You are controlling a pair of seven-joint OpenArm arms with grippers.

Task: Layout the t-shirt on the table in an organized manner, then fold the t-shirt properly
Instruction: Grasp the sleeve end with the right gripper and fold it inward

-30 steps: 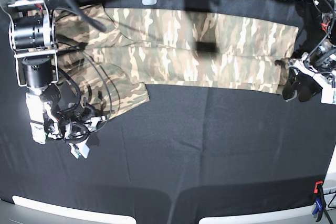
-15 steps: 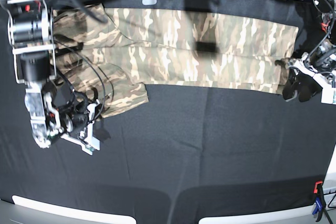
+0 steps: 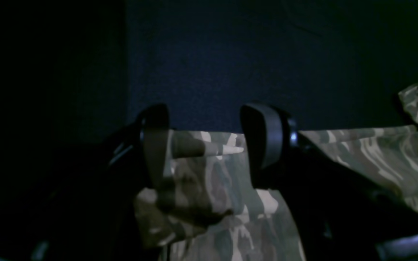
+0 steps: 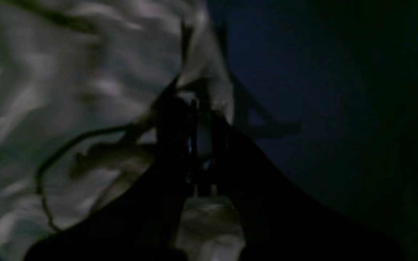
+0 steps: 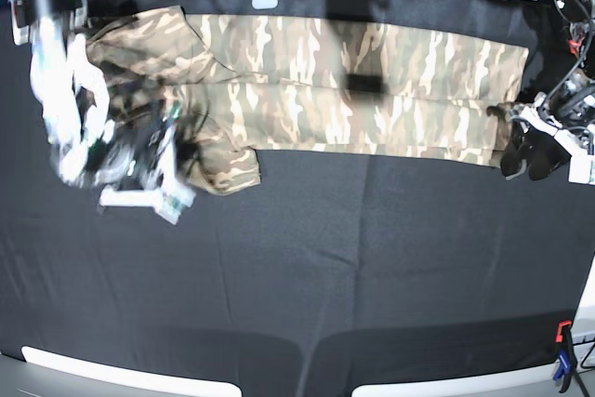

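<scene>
Across the table: one t-shirt (image 5: 353, 90) is lying as a long camouflage band along the far half of the black table (image 5: 372, 267), folded lengthwise, with one sleeve flap sticking out toward the near side at the base view's left.
Shirt count: one garment is showing, in tan, olive, brown and cream print.
Arms count: two arms are showing in the base view, one at each end of the shirt.
Left gripper (image 3: 205, 145): it is sitting at the shirt's end on the base view's right, its two dark fingers (image 3: 263, 141) standing wide apart, with the shirt's edge lying well below them; neither pad is pressing on the cloth.
Right gripper (image 4: 198, 119): it is hovering over the sleeve flap, blurred in the base view; its fingers are pressed together, and whether any cloth is pinched cannot be told.
Clamp count: one orange-and-blue clamp (image 5: 563, 353) is gripping the table's near right edge.
</scene>
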